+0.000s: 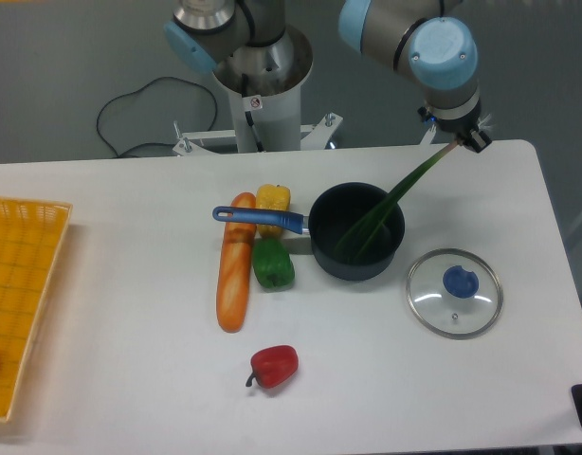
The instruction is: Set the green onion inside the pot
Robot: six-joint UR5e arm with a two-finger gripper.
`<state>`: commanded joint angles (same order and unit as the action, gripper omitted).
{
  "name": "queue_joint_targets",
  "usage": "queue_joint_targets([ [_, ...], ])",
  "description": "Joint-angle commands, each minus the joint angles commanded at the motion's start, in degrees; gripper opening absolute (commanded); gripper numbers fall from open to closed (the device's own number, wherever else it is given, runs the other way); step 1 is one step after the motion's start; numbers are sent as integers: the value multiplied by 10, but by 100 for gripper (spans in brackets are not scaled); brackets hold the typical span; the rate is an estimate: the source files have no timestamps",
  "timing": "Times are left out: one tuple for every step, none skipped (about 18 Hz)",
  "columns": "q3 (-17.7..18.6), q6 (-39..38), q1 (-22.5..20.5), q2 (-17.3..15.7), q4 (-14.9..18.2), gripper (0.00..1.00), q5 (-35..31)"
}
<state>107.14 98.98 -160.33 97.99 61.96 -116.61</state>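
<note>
Grey and pale-blue, the arm reaches in from the upper middle over the far right part of the white counter, its blue-capped wrist joint turned toward the camera and the pincer pointing down beyond the pot. The pincer is small and dark from this view; its fingers look closed on the pale end of the green onion, though the gap between them is too small to make out clearly. From that held end the stalk slants down and to the left, and its dark leaves rest inside the pot, against the inner wall nearer the camera. The pot's blue handle points left, lying across the top of a long orange loaf-like item and in front of a yellow pepper. A green pepper sits just beside the pot's left side, below the handle. The glass lid with its blue knob lies flat, right of the pot and nearer the camera. A red pepper lies nearer the front edge, and a yellow basket sits at the left edge. A small label on the arm's base column is too small to read.
</note>
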Motion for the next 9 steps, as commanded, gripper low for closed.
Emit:
queue_joint_targets([
  [0, -16, 11, 4, 0, 14, -11],
  [0, -26, 18, 9, 0, 14, -14],
  [0, -34, 23, 11, 0, 14, -14],
  [0, -41, 27, 12, 0, 14, -14],
  [0, -45, 28, 16, 0, 14, -14],
  [0, -46, 29, 17, 0, 14, -14],
  [0, -47, 30, 17, 0, 14, -14],
  [0, -48, 30, 18, 0, 14, -14],
  [0, -50, 31, 18, 0, 14, -14],
])
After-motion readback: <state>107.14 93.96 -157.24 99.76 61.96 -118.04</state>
